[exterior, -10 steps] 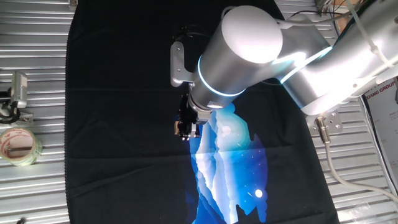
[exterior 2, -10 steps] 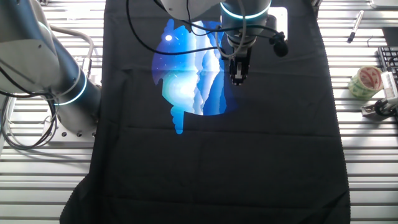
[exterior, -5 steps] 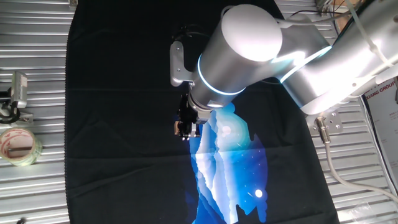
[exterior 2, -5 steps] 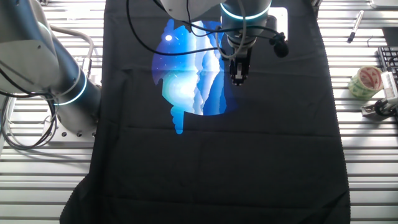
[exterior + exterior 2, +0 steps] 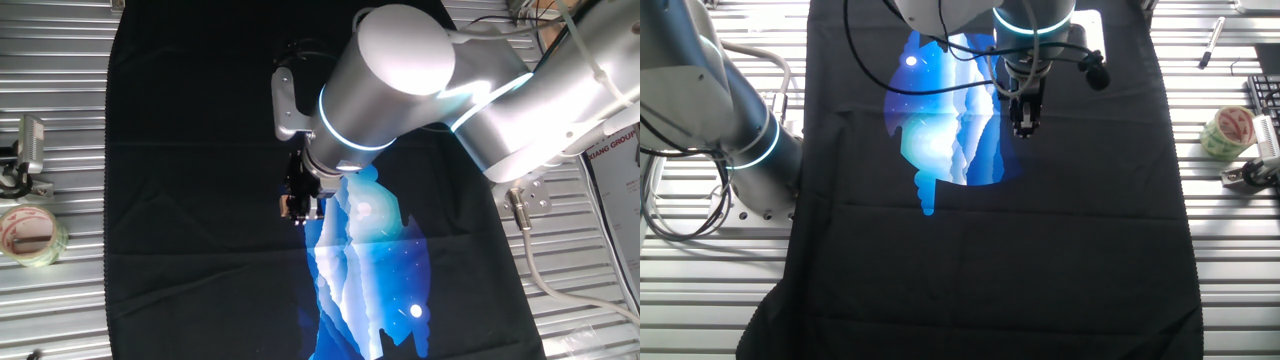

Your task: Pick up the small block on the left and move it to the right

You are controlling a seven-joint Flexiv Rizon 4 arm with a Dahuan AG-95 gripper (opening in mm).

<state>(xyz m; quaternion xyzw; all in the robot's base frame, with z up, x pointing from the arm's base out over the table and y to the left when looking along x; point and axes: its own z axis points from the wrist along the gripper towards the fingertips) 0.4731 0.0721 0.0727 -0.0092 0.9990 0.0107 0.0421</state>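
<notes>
My gripper [image 5: 297,212] hangs over the middle of the black cloth [image 5: 180,150], at the left edge of its blue and white print [image 5: 365,260]. Its narrow fingers are close together, and a tiny tan speck, the small block [image 5: 289,206], shows between the tips. In the other fixed view the gripper [image 5: 1023,126] is at the right edge of the print [image 5: 940,140]; the block is too small to make out there. No other block lies on the cloth.
A roll of clear tape [image 5: 30,233] and a metal clip [image 5: 28,150] lie on the slatted table to the left of the cloth. The other fixed view shows the tape [image 5: 1228,132], a pen [image 5: 1208,42] and my own arm's base [image 5: 750,150].
The gripper and wrist have shifted only very slightly. The fingers stay as closed as before.
</notes>
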